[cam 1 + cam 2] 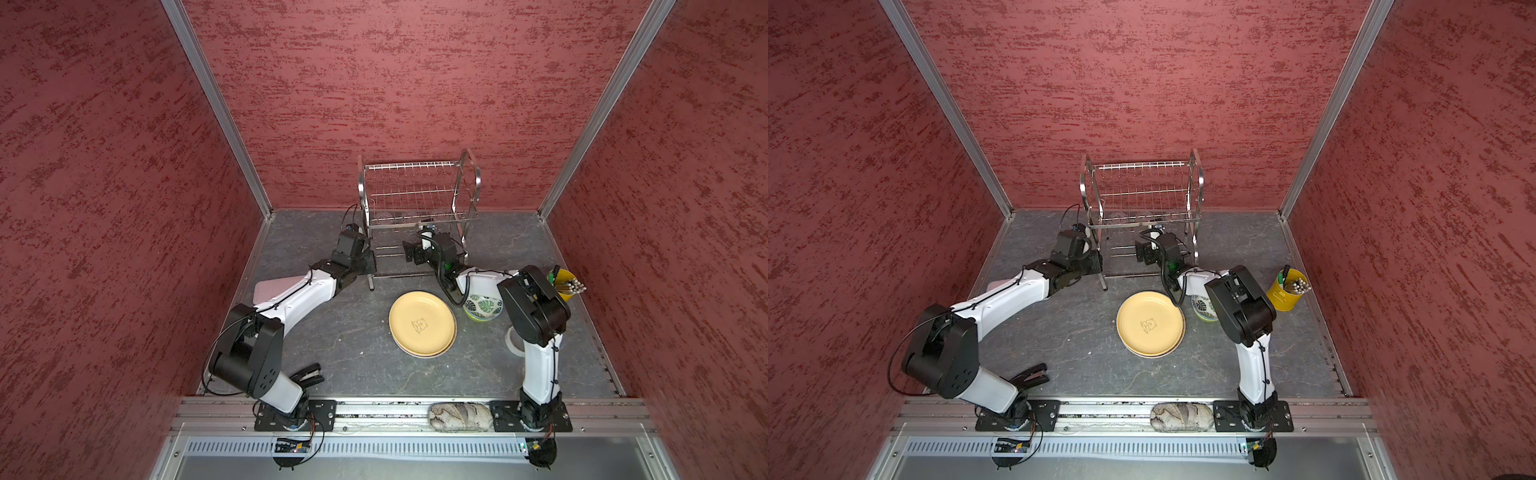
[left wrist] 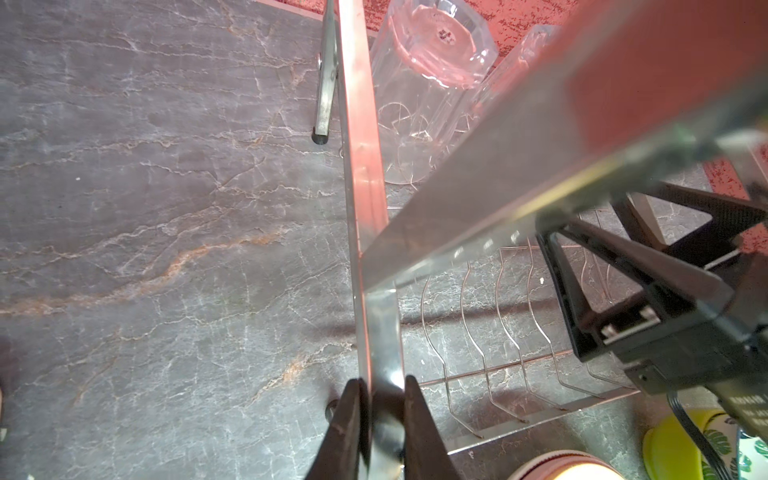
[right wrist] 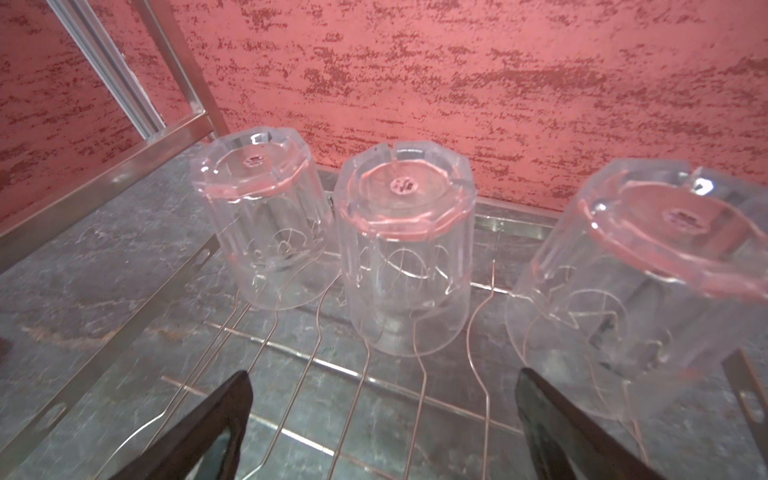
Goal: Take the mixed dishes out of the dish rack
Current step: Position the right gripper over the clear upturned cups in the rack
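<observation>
Bracing seems to be the job of the left gripper (image 2: 382, 395). Its fingers stand nearly closed, pressed on both faces of the flat steel post at the left front corner of the dish rack (image 1: 415, 227). The steel is smooth and shiny, so I judge that the hold could slide along the post. If it slides, or if the gripper drifts sideways, the whole rack may shift or tip on its thin legs.

At the back of the rack's lower tier the three clear tumblers (image 3: 405, 257) stand upside down on the wire, and nothing touches them. They are the only dishes left in the rack, as the upper tier is bare.

The right gripper (image 3: 382, 376) is inside the lower tier, in front of them, with its jaws spread wide and holding nothing. It faces roughly the middle tumbler. The neighbours stand near, so a wide jaw may knock one over on the way in. The clear wall looks slippery, the wire prongs under the rim could catch it, and the upper tier leaves little room to lift.

In front of the rack the tan-yellow plate (image 1: 422, 322) lies on the table (image 1: 332, 332). Toward the rack's right front the green-leaf bowl (image 1: 484, 307) sits partly under the right arm (image 1: 532, 307) — a low elbow could sweep it.
</observation>
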You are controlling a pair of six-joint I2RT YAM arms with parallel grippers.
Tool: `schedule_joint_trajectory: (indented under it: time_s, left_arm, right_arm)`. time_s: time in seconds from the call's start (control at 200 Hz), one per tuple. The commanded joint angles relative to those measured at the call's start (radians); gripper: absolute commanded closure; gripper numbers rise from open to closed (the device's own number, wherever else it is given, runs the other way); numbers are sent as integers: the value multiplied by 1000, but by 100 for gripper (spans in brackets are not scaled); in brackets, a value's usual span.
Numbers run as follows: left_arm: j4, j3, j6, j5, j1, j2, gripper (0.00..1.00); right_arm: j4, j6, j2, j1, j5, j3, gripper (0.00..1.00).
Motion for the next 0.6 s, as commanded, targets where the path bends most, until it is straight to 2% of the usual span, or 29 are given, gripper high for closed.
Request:
schedule_joint_trajectory:
  time_s: [0.0, 0.596]
  left_arm:
    - [3, 22, -6, -5, 7, 32, 85]
    - [-16, 29, -1, -6, 10, 41, 87]
  right_arm:
    - [64, -13, 27, -8, 19, 41, 1]
    - [84, -22, 159, -25, 74, 202, 1]
